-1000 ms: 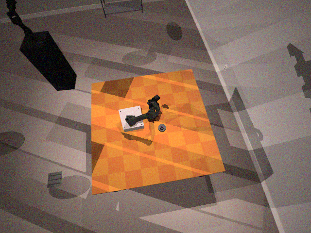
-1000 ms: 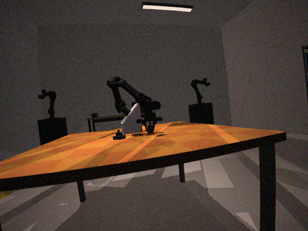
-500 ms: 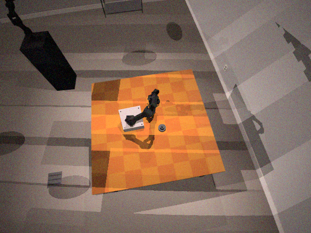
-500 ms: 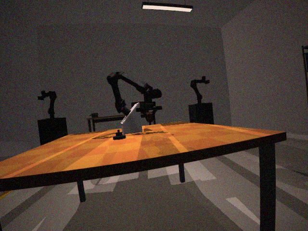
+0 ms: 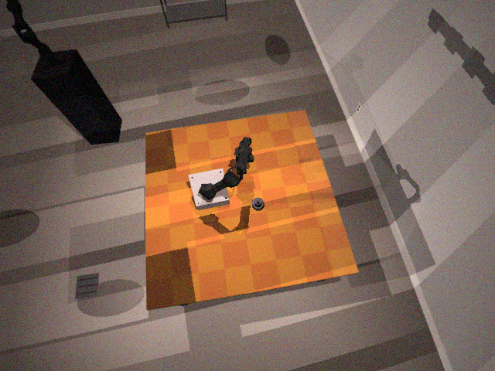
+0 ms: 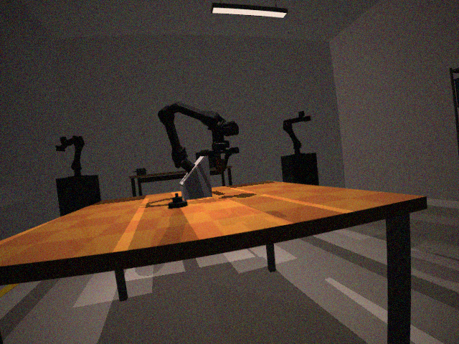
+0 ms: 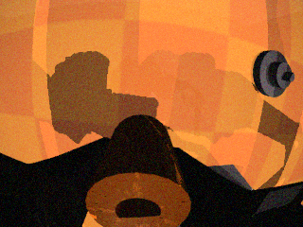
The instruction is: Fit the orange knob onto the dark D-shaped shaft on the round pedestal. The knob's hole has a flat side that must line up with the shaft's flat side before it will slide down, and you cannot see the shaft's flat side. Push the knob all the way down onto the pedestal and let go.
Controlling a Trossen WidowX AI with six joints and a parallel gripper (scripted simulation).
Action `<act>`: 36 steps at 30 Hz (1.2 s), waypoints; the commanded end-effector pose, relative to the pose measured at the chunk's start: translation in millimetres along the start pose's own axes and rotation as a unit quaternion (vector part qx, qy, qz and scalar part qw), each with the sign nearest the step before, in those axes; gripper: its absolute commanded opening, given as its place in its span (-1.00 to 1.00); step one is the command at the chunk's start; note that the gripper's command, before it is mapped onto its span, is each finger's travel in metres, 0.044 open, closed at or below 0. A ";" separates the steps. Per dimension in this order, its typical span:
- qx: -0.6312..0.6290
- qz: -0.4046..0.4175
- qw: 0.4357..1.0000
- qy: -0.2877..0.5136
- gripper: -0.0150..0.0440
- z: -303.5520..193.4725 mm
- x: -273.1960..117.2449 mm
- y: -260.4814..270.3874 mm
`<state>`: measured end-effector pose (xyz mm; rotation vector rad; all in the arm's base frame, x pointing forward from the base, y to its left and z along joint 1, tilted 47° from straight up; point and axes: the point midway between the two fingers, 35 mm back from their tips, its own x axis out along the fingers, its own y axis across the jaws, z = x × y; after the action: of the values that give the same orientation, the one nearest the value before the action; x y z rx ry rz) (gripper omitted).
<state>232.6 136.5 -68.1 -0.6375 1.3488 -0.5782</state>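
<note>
My gripper [image 6: 220, 168] [image 7: 140, 149] is shut on the orange knob [image 6: 219, 163] [image 7: 100, 199] and holds it raised above the table. In the wrist view the knob's ring-shaped end shows a dark hole with its flat side along the lower edge. The round grey pedestal [image 5: 254, 207] [image 6: 181, 204] [image 7: 266, 87] stands on the table, off to the upper right in the wrist view. Its dark shaft [image 5: 257, 202] [image 6: 176, 195] [image 7: 288, 76] points up. The shaft's flat side cannot be made out. The knob is apart from the pedestal. In the top view the arm hides the knob and fingers.
The arm's white base plate [image 5: 199, 179] is tilted and stands behind the pedestal in the exterior view. The orange checkered table [image 5: 279, 255] [image 6: 259, 218] carries the arm's shadows. Other arms on dark stands [image 6: 77, 192] [image 6: 299, 168] are away in the background.
</note>
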 end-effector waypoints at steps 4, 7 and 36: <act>0.000 0.011 1.000 0.000 -0.49 13.2 -2.5 -12.7; 0.003 0.014 1.000 0.002 -0.49 18.5 -1.5 -18.7; 0.008 0.030 1.000 0.001 -0.49 63.4 13.5 -84.1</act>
<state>289.4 79.6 -19.3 -0.5833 1.3732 -0.5471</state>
